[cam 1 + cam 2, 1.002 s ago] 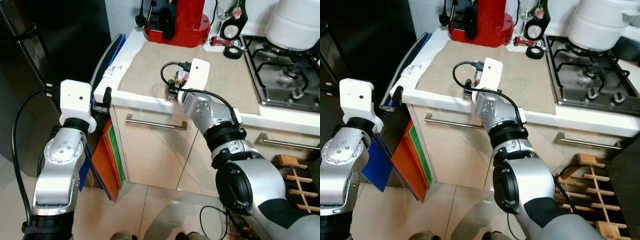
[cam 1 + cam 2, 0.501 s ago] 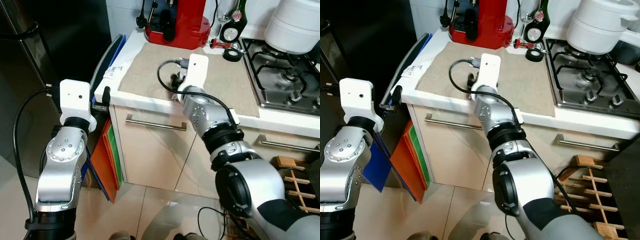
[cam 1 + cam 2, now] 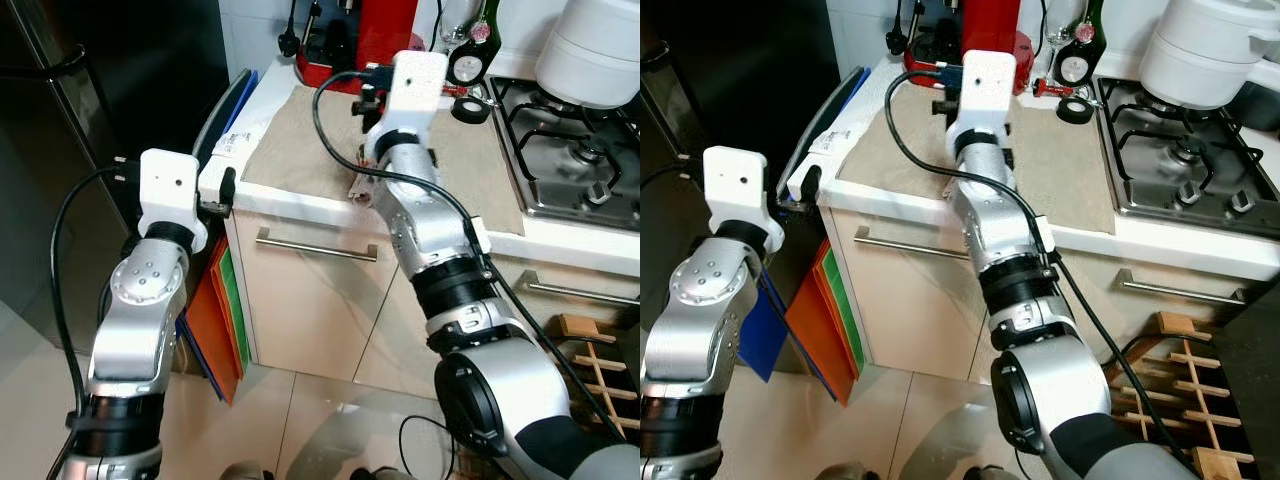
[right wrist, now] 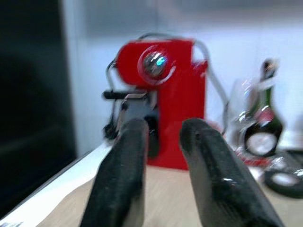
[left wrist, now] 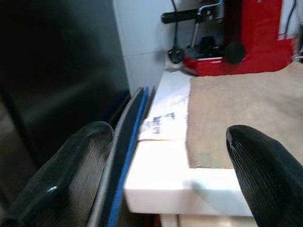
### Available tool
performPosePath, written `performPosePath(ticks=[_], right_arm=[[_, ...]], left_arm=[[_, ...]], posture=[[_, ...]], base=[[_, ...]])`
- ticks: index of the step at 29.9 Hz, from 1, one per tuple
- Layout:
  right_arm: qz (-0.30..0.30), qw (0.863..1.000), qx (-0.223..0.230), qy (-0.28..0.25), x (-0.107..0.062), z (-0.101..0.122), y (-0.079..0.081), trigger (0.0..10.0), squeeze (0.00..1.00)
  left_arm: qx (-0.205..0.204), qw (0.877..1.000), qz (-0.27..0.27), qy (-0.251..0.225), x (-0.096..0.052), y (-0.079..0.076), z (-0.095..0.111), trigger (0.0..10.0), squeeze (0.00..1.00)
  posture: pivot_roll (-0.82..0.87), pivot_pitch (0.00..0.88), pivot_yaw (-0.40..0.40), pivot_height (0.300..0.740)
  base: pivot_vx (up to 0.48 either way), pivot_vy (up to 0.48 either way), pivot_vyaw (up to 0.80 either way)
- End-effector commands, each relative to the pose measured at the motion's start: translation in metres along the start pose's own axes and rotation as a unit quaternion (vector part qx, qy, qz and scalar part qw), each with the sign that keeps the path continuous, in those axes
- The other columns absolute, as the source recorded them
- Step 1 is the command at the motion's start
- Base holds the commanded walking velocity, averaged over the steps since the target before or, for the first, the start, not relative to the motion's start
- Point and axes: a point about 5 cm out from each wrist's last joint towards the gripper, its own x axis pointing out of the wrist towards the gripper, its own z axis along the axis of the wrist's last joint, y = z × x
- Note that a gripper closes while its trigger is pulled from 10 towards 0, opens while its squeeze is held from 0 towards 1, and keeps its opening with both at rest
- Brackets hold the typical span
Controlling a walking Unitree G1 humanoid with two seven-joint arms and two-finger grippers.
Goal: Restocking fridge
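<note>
The coffee machine (image 3: 372, 35) stands behind the mat (image 3: 300, 150), left of the stove (image 3: 580, 150).

Head views evenly lit, sharp; fridge (image 3: 60, 150) side left dark. Right wrist view blurred throughout; left wrist view soft, fingers (image 5: 71, 175) defocused. Glare seen on floor tiles (image 3: 330, 430).

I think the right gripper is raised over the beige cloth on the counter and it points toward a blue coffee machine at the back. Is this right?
Not quite: the coffee machine is red, not blue, as the right wrist view shows. The rest holds: the right gripper is raised over the beige cloth on the counter and points toward that machine at the back.
</note>
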Motion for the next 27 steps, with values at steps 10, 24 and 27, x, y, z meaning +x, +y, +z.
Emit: performPosePath(ticks=[10, 24, 27], right_arm=[[-0.043, 0.992, -0.044, -0.107, 0.004, 0.038, -0.025, 0.0, 0.00], [-0.110, 0.979, -0.141, -0.097, -0.052, 0.028, -0.118, 10.0, 0.00], [-0.117, 0.977, -0.158, -0.082, -0.066, 0.022, -0.126, 10.0, 0.00]], left_arm=[[0.001, 1.000, -0.004, 0.001, 0.006, -0.005, 0.000, 10.0, 0.00], [-0.039, 0.996, -0.057, -0.049, 0.041, -0.036, 0.061, 10.0, 0.00], [-0.045, 0.995, -0.075, -0.042, 0.050, -0.047, 0.063, 10.0, 0.00]], posture=[[0.09, 0.000, 0.016, 0.740], [-0.03, 0.000, 0.000, 0.740], [-0.06, 0.000, -0.008, 0.740]], base=[[0.000, 0.000, 0.00], [0.000, 0.000, 0.00], [0.000, 0.000, 0.00]])
